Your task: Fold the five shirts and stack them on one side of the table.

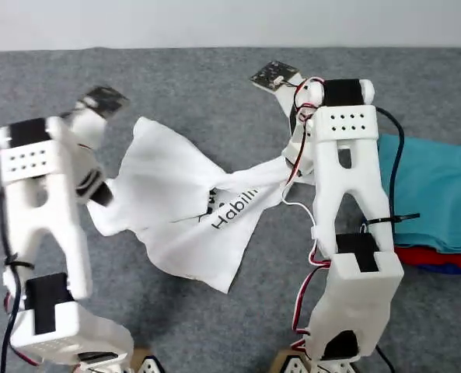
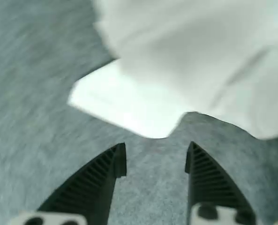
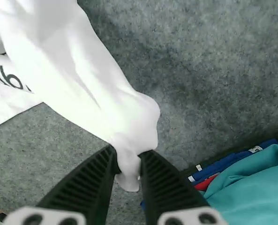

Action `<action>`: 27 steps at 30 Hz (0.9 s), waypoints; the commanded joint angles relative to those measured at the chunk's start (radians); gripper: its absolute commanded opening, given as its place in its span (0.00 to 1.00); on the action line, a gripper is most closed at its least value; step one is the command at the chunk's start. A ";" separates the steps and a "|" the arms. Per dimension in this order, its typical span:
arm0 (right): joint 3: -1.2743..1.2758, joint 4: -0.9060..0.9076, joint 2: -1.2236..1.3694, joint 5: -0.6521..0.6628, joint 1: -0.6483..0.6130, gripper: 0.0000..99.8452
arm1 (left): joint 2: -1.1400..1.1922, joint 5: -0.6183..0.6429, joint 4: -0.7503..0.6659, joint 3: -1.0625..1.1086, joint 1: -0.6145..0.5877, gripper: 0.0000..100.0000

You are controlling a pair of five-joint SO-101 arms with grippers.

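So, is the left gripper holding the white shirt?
No, the left gripper is open over the grey table, the white shirt outside its jaws.

Black lettering crosses the white shirt, partly hidden by folds.

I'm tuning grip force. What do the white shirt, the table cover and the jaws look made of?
White shirt: thin, soft fabric, matte; it drapes and bunches where the right jaws pinch it. Table cover: grey felt or carpet-like cloth, by its fuzzy, mottled nap. Jaws: black, probably hard plastic, ribbed inside.
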 commanded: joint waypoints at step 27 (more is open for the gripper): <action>-0.005 0.039 -0.070 0.003 -0.015 0.01 | 0.267 -0.092 -0.362 0.127 0.153 0.26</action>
